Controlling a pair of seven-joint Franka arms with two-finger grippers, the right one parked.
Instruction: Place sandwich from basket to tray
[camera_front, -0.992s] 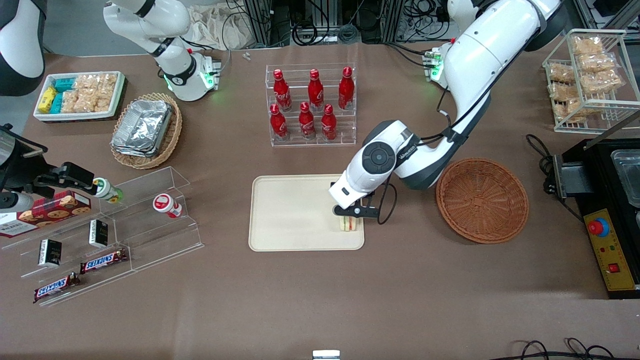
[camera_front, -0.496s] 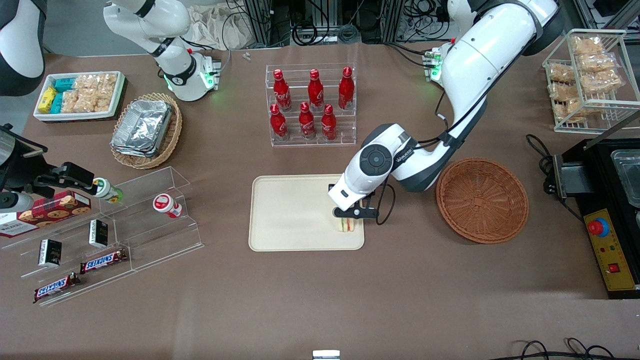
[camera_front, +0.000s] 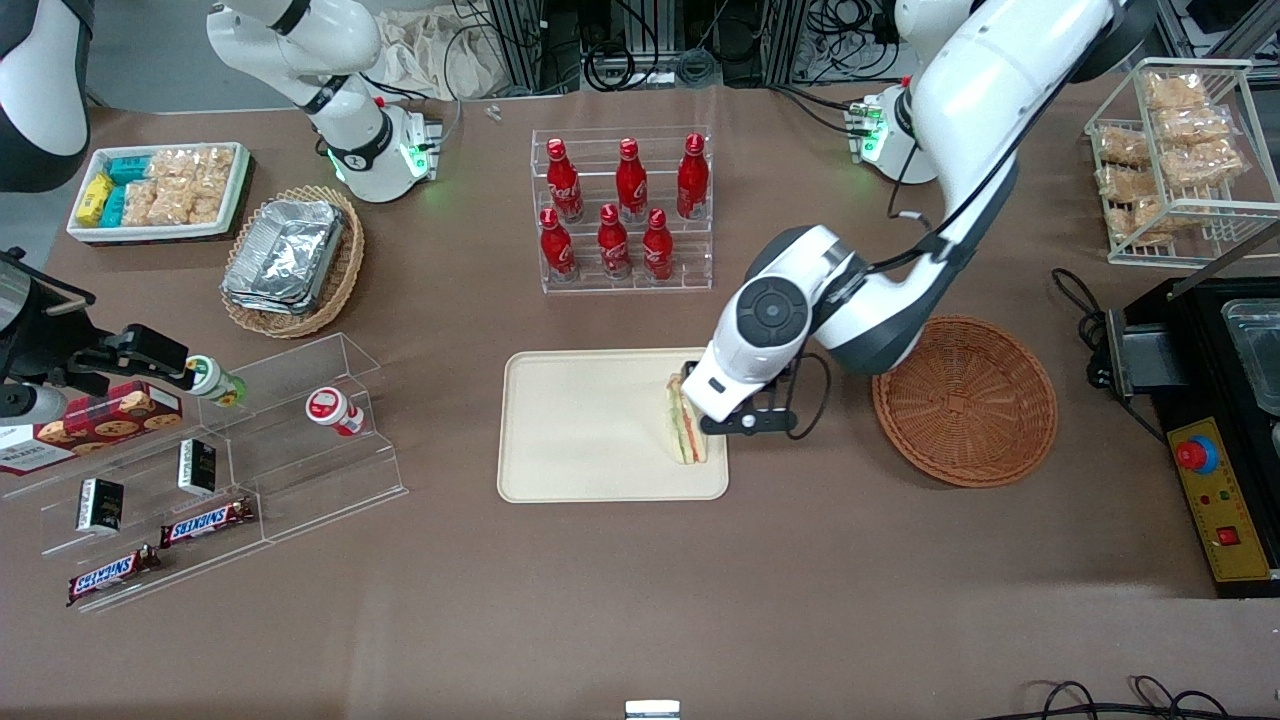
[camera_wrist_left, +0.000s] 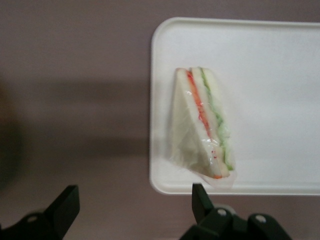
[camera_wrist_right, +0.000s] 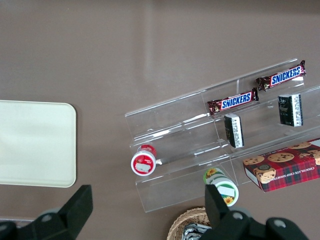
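The sandwich (camera_front: 685, 425) (camera_wrist_left: 205, 127), a white wedge with green and orange-red stripes, lies on the cream tray (camera_front: 580, 430) (camera_wrist_left: 270, 60) (camera_wrist_right: 35, 142), close to the tray edge that faces the working arm's end. My left gripper (camera_front: 748, 421) (camera_wrist_left: 134, 196) hangs open and empty above the brown table just off that tray edge, between the sandwich and the basket. Nothing is between its fingers. The round reddish-brown basket (camera_front: 965, 400) stands toward the working arm's end and holds nothing.
A clear rack of red bottles (camera_front: 622, 210) stands farther from the front camera than the tray. Toward the parked arm's end are a clear stepped shelf with snacks (camera_front: 220, 450), a tan basket of foil containers (camera_front: 292, 258) and a white snack tray (camera_front: 160, 190). A black machine (camera_front: 1230, 430) lies near the basket.
The gripper has let go of the sandwich, risen and shifted toward the basket. The sandwich now lies free on the tray and shows at full length.
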